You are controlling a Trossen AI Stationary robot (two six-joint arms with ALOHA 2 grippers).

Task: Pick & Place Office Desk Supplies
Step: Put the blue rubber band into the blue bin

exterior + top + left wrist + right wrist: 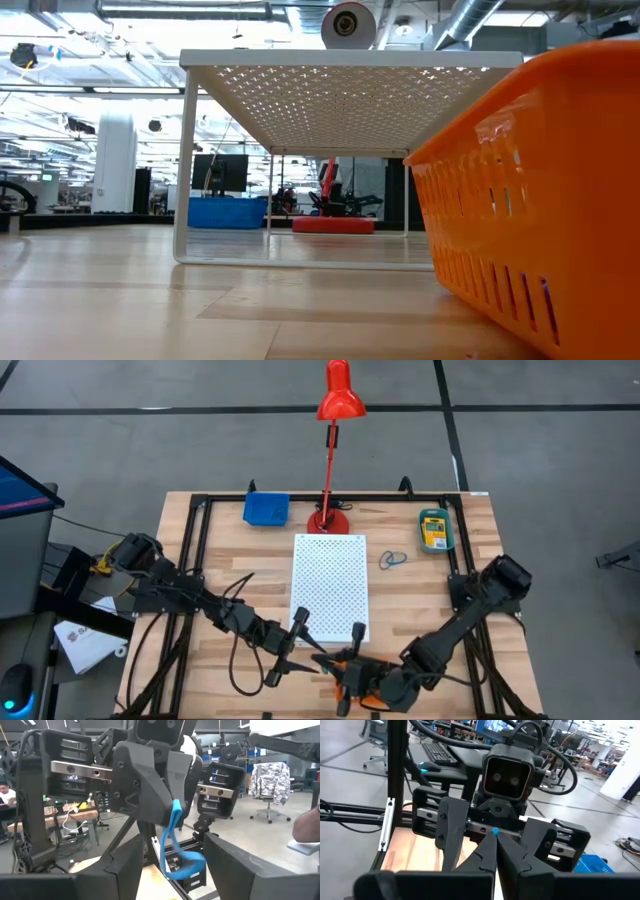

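A thin blue loop [172, 842] hangs from my right gripper [495, 836], which is shut on it above the table's near edge [327, 661]. My left gripper [310, 653] faces it, open, with one finger on each side of the hanging loop [172, 851] and not touching it as far as I can see. Below both grippers stands an orange tray [358, 685], which fills the right of the low view [540, 190]. A crayon box [434, 530] lies in a teal tray at the far right. More loops [392, 560] lie on the wood beside the white board. My right gripper pinches the blue loop's upper end [176, 807] between the tips of its two shut fingers [157, 790]. The fingers lie about level and come from the table's right. The loop hangs slack below them, clear of the table, and a blue speck shows at the fingertips [495, 831].
The white perforated board [330, 585] stands on legs in the table's middle [340, 85]. Behind it stands the red lamp [335, 405], its base [328, 520] on the wood. A blue tray [266, 508] sits at the far left. A black frame [190, 560] edges the table.
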